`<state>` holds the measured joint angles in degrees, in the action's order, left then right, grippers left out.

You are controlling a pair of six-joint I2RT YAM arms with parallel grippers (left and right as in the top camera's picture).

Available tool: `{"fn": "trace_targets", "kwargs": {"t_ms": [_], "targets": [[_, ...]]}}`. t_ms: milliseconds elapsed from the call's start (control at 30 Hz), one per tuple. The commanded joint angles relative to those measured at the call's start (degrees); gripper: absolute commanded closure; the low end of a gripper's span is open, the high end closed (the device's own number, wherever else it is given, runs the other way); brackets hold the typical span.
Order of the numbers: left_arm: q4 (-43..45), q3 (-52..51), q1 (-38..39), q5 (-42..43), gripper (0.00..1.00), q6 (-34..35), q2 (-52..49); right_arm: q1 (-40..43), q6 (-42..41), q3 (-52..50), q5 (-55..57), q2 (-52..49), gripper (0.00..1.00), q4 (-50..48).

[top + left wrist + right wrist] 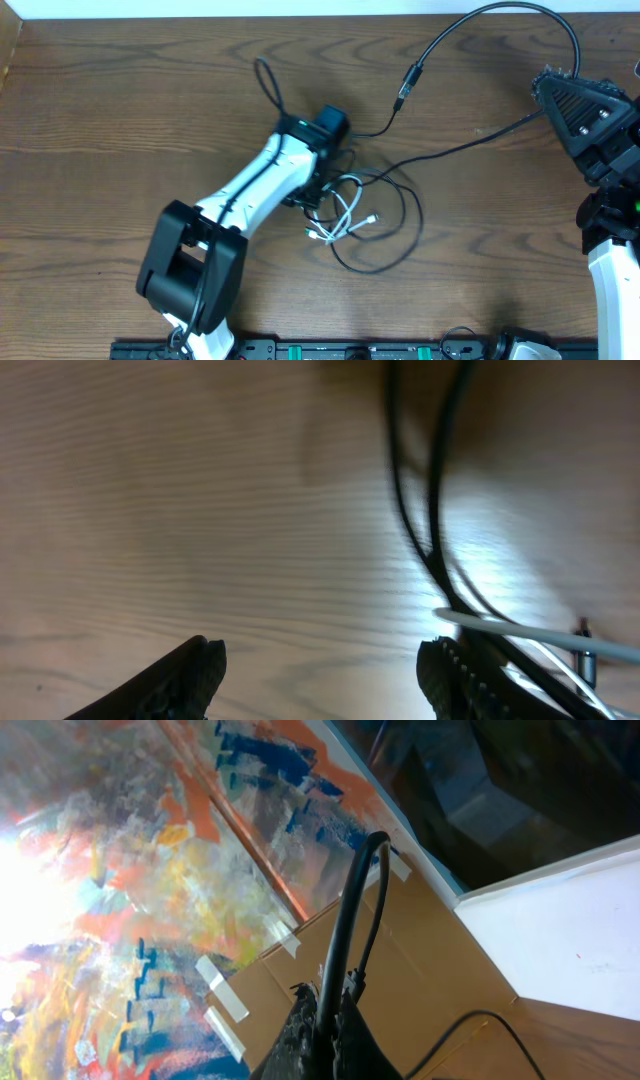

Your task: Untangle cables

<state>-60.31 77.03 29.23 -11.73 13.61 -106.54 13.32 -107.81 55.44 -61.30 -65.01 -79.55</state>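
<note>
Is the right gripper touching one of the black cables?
Touching. The right wrist view shows the right gripper with its fingers pinched shut on a black cable, which rises out from between them.

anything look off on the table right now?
Just the expected tangling: centre of the overhead view, the white cable is coiled in among the black cables, right beside the open left end effector. The right end effector is shut on one black cable leading away from them. No damage or spill visible.

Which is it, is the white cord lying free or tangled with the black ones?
Tangled. Overhead, the white cord loops among the black cords, crossing them; the left wrist view shows it across black strands.
</note>
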Motion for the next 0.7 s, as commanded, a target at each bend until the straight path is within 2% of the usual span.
{"fn": "trace_targets", "kwargs": {"t_ms": [0,133,367,667], "targets": [[-0.74,-0.07,-5.29,-2.93,0.33,1.29,-0.63,0.15,-0.76,0.35,1.18,0.24,0.99,-0.39],[-1.18,-0.07,-9.94,-2.91,0.33,1.27,-0.63,0.70,1.31,0.35,-1.68,-0.13,0.99,0.68],[-1.60,-0.07,-16.09,-2.93,0.33,-0.11,-0.63,3.52,9.84,0.33,-8.81,-1.70,0.99,13.14],[-1.57,-0.07,-25.81,-2.54,0.33,-0.20,-0.63,16.06,10.62,0.33,-14.99,-3.43,0.99,13.84]]}}
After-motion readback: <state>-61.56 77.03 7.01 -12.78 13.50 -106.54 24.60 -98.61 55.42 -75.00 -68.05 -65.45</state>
